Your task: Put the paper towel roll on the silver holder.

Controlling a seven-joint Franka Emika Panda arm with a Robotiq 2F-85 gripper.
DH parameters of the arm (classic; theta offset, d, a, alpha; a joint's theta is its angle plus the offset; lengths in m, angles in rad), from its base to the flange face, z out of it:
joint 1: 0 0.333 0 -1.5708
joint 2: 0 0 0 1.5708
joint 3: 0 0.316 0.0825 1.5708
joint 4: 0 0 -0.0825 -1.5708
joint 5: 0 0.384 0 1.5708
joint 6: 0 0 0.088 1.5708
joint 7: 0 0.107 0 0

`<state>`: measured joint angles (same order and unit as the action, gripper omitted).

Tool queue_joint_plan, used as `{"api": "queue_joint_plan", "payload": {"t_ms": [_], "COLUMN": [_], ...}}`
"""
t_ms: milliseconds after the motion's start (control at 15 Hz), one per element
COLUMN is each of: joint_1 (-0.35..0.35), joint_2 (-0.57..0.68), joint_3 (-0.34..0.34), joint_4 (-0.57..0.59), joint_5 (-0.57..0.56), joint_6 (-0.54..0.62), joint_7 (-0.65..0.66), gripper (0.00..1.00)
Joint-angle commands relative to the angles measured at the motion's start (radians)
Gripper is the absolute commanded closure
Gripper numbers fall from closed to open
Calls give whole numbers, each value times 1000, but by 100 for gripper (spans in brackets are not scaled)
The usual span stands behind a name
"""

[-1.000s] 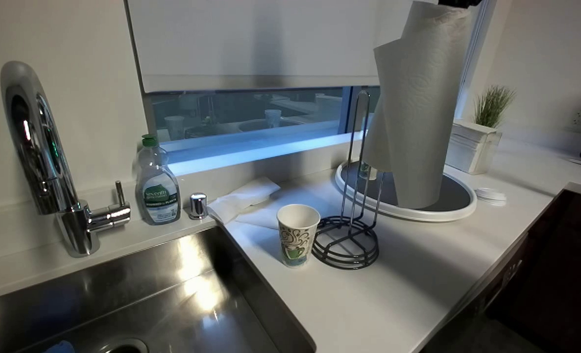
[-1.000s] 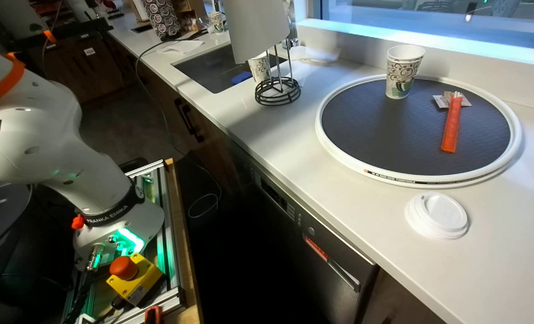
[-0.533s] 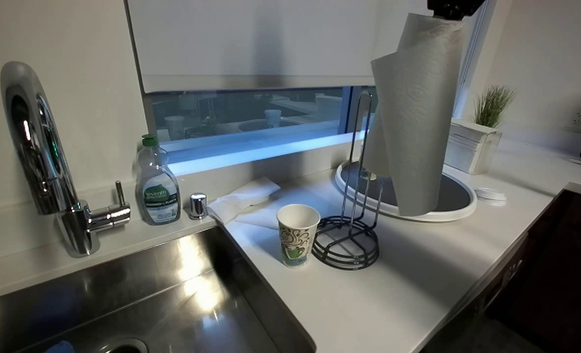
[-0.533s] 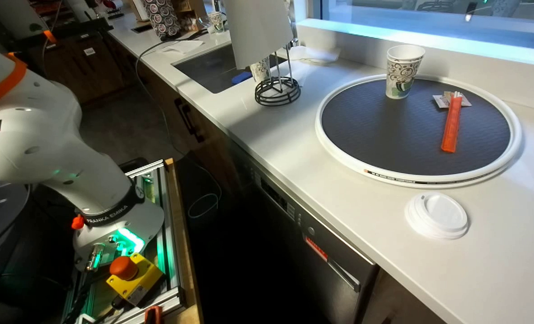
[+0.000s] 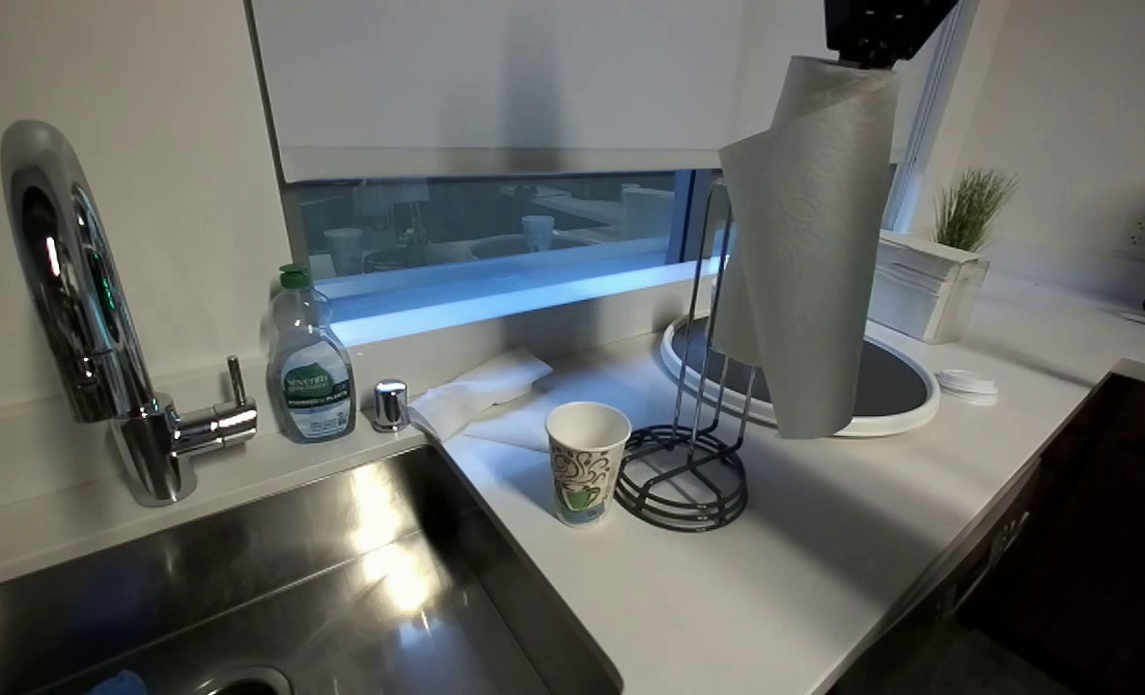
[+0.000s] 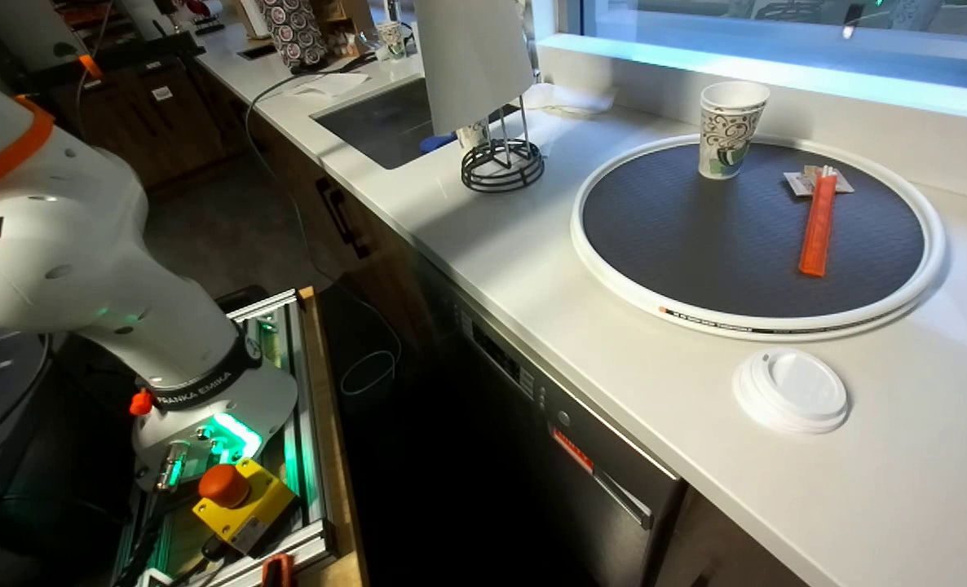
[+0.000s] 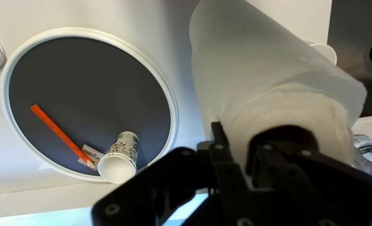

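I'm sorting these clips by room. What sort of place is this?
Likely a kitchen, home or office unclear: a curved chrome faucet, a rectangular silver metal sink and a green-capped clear plastic bottle, apparently dish soap.

Warm glare in the sink (image 5: 341, 589), soft shadows across the counter (image 5: 727, 589), claw (image 7: 238, 138) dark and slightly blurred

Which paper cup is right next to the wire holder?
The cup between the sink and the wire holder; another cup stands on the round tray, a third cup across the sink.
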<state>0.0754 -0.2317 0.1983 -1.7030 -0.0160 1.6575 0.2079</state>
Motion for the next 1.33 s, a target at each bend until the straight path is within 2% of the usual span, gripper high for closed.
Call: {"api": "queue_joint_plan", "payload": {"t_ms": [0, 1133, 1200, 1267], "joint_1": [17, 39, 40, 41], "joint_2": [32, 125, 128, 129], "joint_3": [-14, -15, -14, -14], "joint_4": [6, -72, -73, -76], "joint_5": [11, 15, 11, 9], "joint_6": [-54, 13, 13, 13], "joint_7": [-18, -29, -24, -26], "gripper": [96, 96, 72, 57]}}
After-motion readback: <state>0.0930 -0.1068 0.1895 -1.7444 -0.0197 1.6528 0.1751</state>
